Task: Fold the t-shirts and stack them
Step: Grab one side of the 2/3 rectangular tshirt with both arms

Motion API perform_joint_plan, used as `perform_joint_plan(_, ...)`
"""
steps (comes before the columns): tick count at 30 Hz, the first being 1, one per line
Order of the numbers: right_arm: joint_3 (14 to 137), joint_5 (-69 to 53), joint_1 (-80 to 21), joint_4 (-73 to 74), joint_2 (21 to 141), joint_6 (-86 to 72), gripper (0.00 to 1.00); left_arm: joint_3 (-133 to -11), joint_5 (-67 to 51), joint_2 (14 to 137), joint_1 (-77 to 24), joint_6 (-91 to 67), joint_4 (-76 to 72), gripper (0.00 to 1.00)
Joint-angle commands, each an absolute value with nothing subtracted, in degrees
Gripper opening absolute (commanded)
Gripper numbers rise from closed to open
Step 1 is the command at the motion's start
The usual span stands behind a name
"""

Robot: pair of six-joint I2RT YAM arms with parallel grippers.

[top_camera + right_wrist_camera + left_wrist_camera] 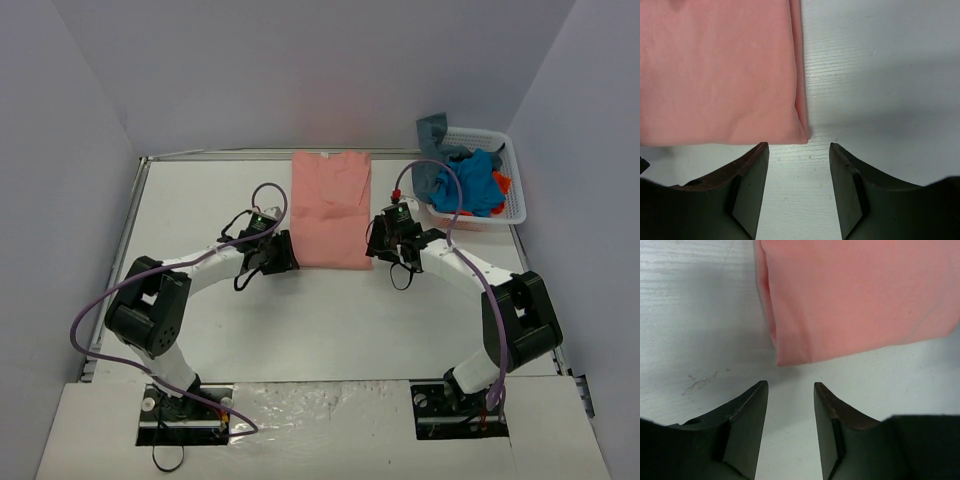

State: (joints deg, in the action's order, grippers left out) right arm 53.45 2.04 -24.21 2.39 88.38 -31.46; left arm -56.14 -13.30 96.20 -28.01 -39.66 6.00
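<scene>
The left gripper has its fingers parted to a moderate gap. Nothing sits between them, and only bare table shows in the gap. In the left wrist view the tips stop just short of the near left corner of the pink shirt, close to it but not touching.

The right gripper is open a little wider, its fingers also holding nothing. Their tips lie just beside the shirt's near right corner, with a thin strip of table between cloth and fingers.

The pink shirt lies flat on the table, folded into a long narrow strip. Its long axis runs from the far edge of the table towards the middle, roughly square to that edge. What looks like the neck end is at the far edge, and the straight hem end points towards the arms. The two grippers sit on either side of that near end.

A white basket stands in the far right corner of the table. In it are a bright blue shirt, a grey-blue shirt hanging over its far left rim, and a bit of an orange-red shirt.
</scene>
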Motion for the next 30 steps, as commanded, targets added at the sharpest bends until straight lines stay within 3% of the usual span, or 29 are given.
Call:
perform_joint_plan(1, 53.6, 3.8, -24.8, 2.5, 88.6, -31.9, 0.48, -56.2, -13.9, 95.7, -28.2, -41.2, 2.9, 0.41)
perform_joint_plan(21, 54.8, 3.1, -24.9, 1.2, 93.0, -31.2, 0.48, -55.1, -10.9, 99.3, -27.9, -48.9, 1.0, 0.42)
perform_joint_plan(30, 54.9, 3.0, -24.9, 1.1, 94.3, -30.8, 0.48, -51.7, -13.3, 97.5, -27.6, -50.6, -6.9, 0.41)
